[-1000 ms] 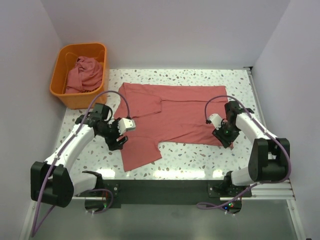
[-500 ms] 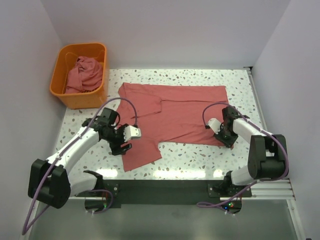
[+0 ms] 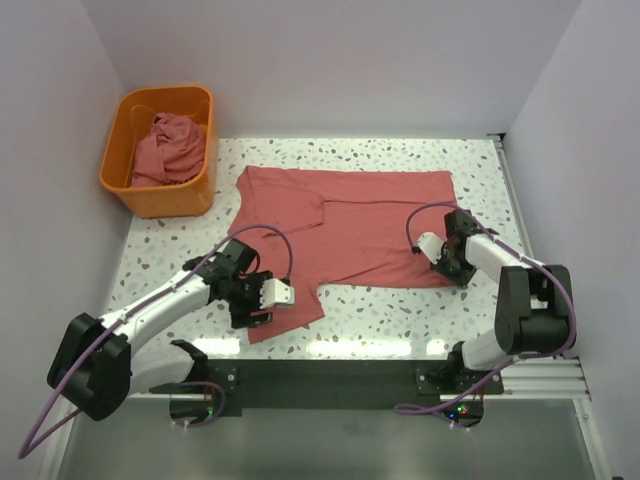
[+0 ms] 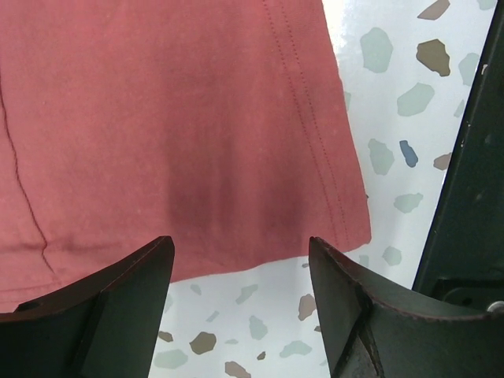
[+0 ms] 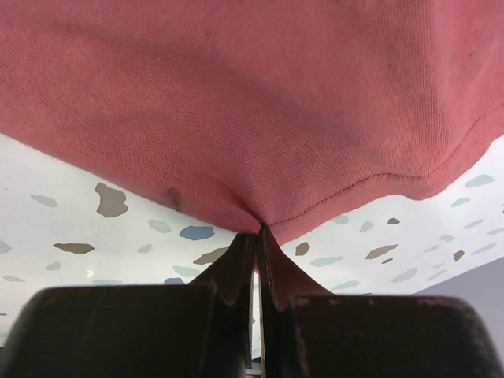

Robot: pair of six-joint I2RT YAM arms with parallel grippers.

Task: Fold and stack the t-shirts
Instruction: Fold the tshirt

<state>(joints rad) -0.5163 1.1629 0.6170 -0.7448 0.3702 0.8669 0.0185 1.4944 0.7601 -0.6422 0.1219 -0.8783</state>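
Nearest us, the left hand [image 4: 236, 256] sits low over the near-left corner of the flat t-shirt [image 3: 350, 225]. Its fingers are spread wide with the stitched hem right below and nothing gripped. Over on the right, the right hand [image 5: 257, 233] is pressed together, pinching the t-shirt's near-right edge so the cloth puckers up off the speckled tabletop [image 3: 400, 312]. The t-shirt lies spread across the middle. Far left, the orange basket [image 3: 122, 170] holds a second t-shirt [image 3: 165, 145], bunched up.
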